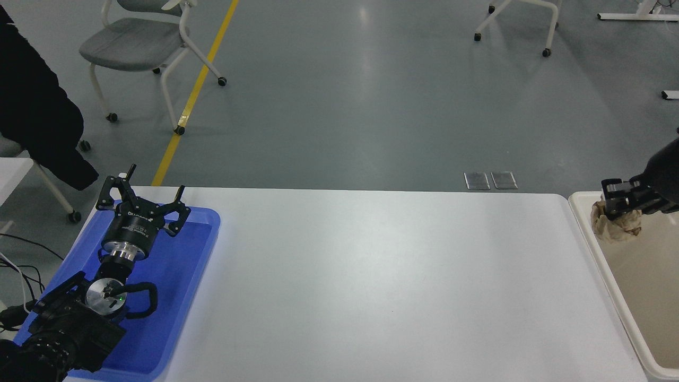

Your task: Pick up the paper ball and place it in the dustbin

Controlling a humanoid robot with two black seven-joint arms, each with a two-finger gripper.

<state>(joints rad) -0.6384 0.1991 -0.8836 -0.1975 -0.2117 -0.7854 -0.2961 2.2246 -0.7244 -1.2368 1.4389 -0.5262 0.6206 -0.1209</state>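
Observation:
My right gripper [618, 204] comes in from the right edge and is shut on the tan paper ball [615, 228], which hangs below the fingers in the air. The ball is over the far-left inner part of the cream-white dustbin [610, 278], which stands off the table's right end. My left gripper [140, 199] is parked open at the lower left, over the blue tray.
A shallow blue tray [175, 286] lies at the table's left end under the left arm. The white table [371, 286] fills the middle. Chairs and a dark coat stand on the grey floor beyond the far edge.

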